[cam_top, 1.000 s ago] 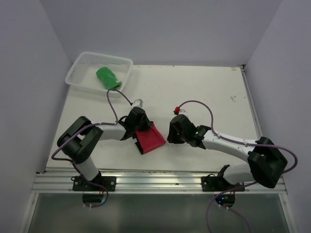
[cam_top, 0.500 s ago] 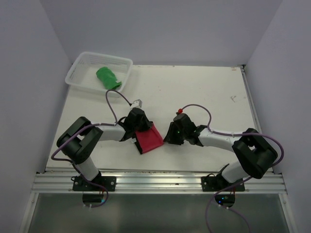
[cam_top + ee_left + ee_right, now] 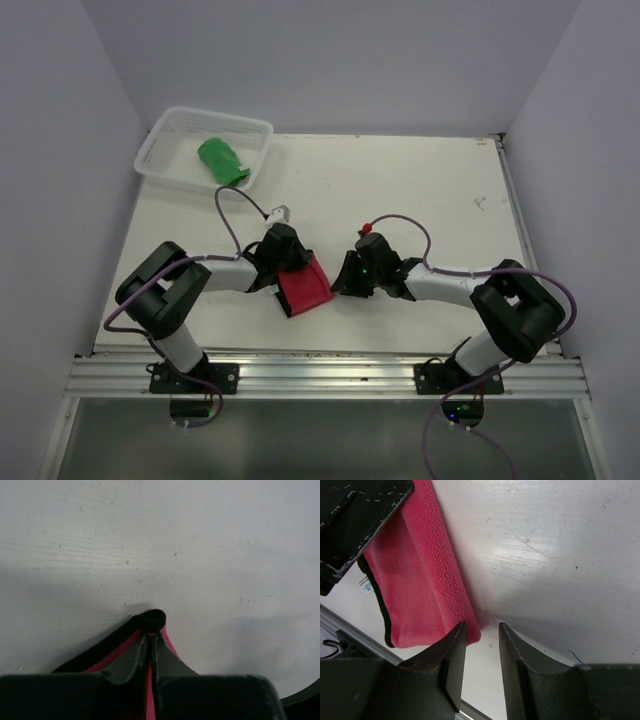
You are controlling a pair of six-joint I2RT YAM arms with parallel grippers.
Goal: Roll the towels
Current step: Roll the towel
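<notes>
The red towel [image 3: 306, 287] with its dark grey underside lies near the table's front edge, partly lifted. My left gripper [image 3: 292, 270] is shut on its far edge; in the left wrist view the fingertips [image 3: 152, 636] pinch red cloth [image 3: 116, 655] with a dark rim. My right gripper [image 3: 337, 284] is open at the towel's right side. In the right wrist view the towel's [image 3: 420, 585] corner just reaches into the gap between those fingers [image 3: 482, 632], beside the left one. The green towel [image 3: 222, 160] lies bunched in the basket.
The white mesh basket [image 3: 170, 128] stands at the table's back left corner. A metal rail [image 3: 330, 375] runs along the near edge under both arm bases. The left gripper's dark finger [image 3: 360, 510] shows at the top left of the right wrist view.
My right gripper has moved left, up to the red towel's right side. The towel looks a little narrower and more bunched. The left gripper keeps its grip in place.
</notes>
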